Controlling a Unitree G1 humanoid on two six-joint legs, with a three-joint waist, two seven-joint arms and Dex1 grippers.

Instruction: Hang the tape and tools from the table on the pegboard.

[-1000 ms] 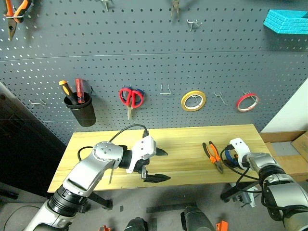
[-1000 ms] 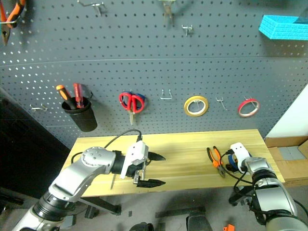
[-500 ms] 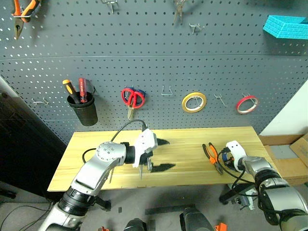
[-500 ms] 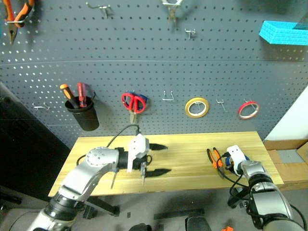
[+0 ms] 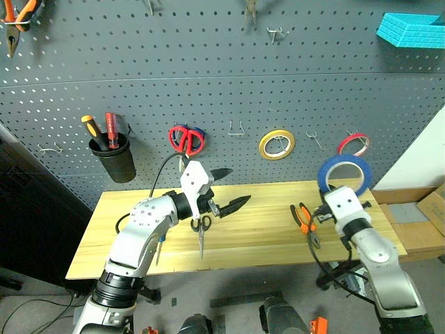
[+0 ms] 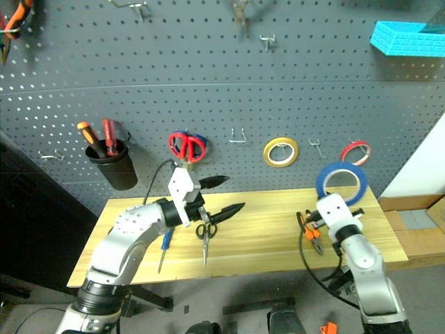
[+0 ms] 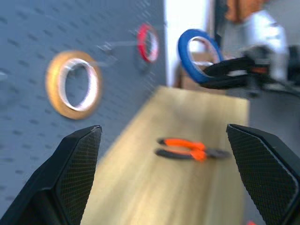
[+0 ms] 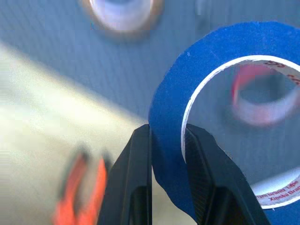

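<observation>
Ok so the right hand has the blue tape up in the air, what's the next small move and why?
Probably carry the blue tape up and forward to the bare hook between the yellow roll and the red roll. The right hand is shut on the roll's rim, holding it upright facing the pegboard, just below that hook, so its hole only needs lining up.

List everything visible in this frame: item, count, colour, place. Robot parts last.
blue tape: 1, dark blue, held above table's right end
pliers: 1, orange-black, on table
black scissors: 1, on table
screwdriver: 1, blue, on table
table: 1, light wood
pegboard: 1, grey-blue, behind table
red scissors: 1, hanging
yellow roll: 1, hanging
red roll: 1, hanging
black cup: 1, on pegboard
left gripper: open
right gripper: shut on tape
</observation>
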